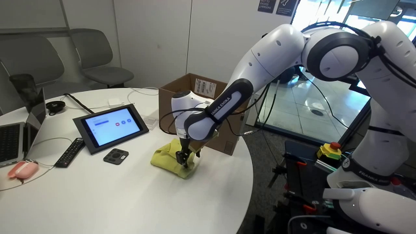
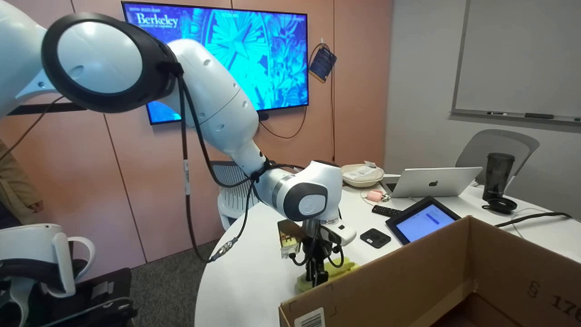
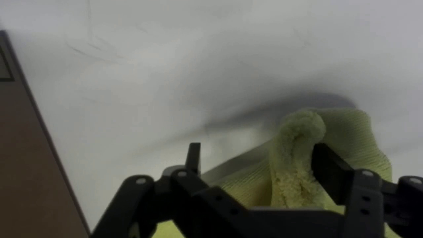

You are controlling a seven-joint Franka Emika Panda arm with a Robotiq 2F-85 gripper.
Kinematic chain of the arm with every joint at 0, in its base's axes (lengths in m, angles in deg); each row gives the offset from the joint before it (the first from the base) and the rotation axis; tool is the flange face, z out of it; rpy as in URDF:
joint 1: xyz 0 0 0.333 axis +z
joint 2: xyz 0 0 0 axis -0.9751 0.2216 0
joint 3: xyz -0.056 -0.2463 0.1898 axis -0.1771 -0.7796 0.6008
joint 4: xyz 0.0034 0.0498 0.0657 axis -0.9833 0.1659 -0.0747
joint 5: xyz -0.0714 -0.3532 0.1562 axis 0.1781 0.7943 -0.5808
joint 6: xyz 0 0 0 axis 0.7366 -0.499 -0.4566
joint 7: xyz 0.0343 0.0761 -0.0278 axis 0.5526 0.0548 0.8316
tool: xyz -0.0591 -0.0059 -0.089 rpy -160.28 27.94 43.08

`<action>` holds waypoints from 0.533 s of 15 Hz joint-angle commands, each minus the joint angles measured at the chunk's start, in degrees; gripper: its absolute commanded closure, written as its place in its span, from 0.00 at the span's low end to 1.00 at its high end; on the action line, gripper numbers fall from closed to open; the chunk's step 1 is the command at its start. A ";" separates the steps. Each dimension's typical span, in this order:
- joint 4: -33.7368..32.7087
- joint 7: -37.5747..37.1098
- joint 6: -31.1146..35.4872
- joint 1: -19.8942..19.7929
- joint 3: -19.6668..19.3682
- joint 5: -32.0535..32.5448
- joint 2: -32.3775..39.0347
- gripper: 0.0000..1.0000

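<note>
A yellow-green cloth (image 1: 169, 159) lies folded on the white table under my gripper (image 1: 189, 160). In the wrist view, my gripper (image 3: 257, 147) is open, with its two black fingers wide apart. A raised fold of the cloth (image 3: 295, 158) stands between the fingers. The fold lies against the right-hand finger or very near it. The left-hand finger is apart from the fold, above bare table. The cloth (image 2: 340, 268) also shows behind the gripper (image 2: 317, 274) in an exterior view, where the box hides part of it.
An open cardboard box (image 1: 172, 87) stands beside the gripper; its wall (image 2: 376, 281) shows large. A tablet on a stand (image 1: 112, 125), a black puck-like device (image 1: 116, 156), a remote (image 1: 70, 152), a pink case (image 1: 27, 170) and a laptop (image 1: 11, 139) are on the white table (image 1: 130, 201).
</note>
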 commanded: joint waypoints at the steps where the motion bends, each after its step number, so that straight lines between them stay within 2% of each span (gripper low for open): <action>1: 2.07 -1.40 1.38 -0.54 -1.02 -0.55 -2.93 0.00; 8: 1.57 -6.78 3.70 -4.13 -1.84 -5.45 -1.90 0.00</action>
